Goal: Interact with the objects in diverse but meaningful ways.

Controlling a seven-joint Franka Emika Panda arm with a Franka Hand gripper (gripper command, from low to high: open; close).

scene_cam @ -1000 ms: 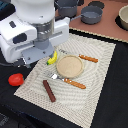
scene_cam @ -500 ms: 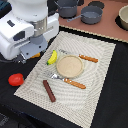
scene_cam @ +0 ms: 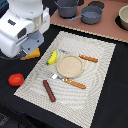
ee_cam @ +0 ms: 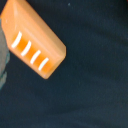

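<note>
The scored orange bread loaf (scene_cam: 34, 53) lies on the dark table by the placemat's edge, and it fills one corner of the wrist view (ee_cam: 32, 37). My gripper (scene_cam: 31, 46) hangs just above it. Its fingers are hidden behind the white arm, so I cannot tell whether they are open or shut. The red tomato (scene_cam: 16, 79) sits on the dark table at the exterior view's left. The yellow banana (scene_cam: 52, 57) lies on the mat next to the plate. The dark brown sausage (scene_cam: 49, 90) lies near the mat's front edge.
A tan plate (scene_cam: 69, 66) sits mid-mat between an orange-handled fork (scene_cam: 70, 81) and knife (scene_cam: 85, 58). Two grey pots (scene_cam: 67, 7) (scene_cam: 91, 14) and a bowl (scene_cam: 122, 17) stand at the back. The striped placemat (scene_cam: 95, 95) covers the table's middle.
The arm has shifted a little toward the exterior view's left and upward, uncovering more of the bread loaf. The other objects have not moved.
</note>
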